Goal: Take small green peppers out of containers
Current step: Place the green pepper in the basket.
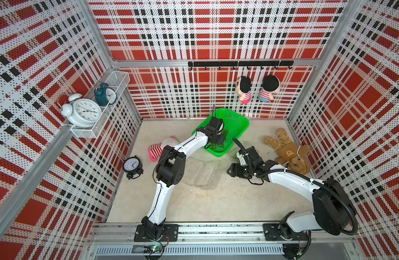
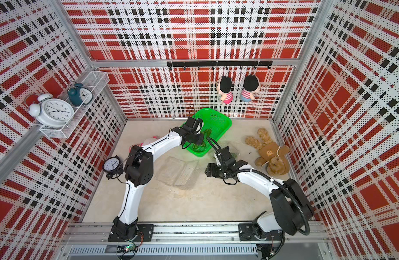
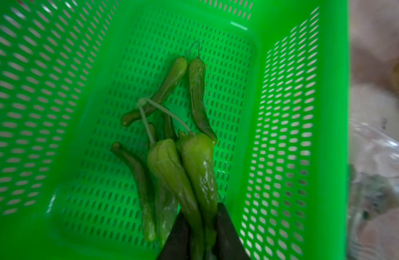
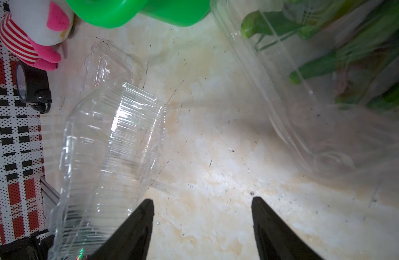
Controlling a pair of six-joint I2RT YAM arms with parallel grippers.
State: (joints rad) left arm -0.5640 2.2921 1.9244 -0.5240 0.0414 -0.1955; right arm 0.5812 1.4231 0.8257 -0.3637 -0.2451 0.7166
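The left claw (image 3: 202,225) was clamped on two peppers (image 3: 194,175), pinching them by their narrow tips so that they hung stem-first into the green basket (image 3: 333,112) at the far middle of the table. A few loose peppers (image 3: 171,90) already lay on the basket's floor below them. The step in hand looked like the drop-off: a pair had been brought over the basket and not yet let go. The next move would call for the jaws to part, low enough that neither pepper bounces over the wall, and then a lift clear of the rim.

The right claw (image 4: 202,200) stood wide apart with nothing in it, hovering over bare table. Just to its left, in the near middle, lay the empty box (image 4: 113,153), clear plastic with its lid open. Farther off, just right of the basket's near end, sat the second box (image 4: 273,101), with a heap of peppers (image 4: 318,65) inside. By that showing one box was emptied and one remained. It would probably need steadying while the left claw comes back for another pick.
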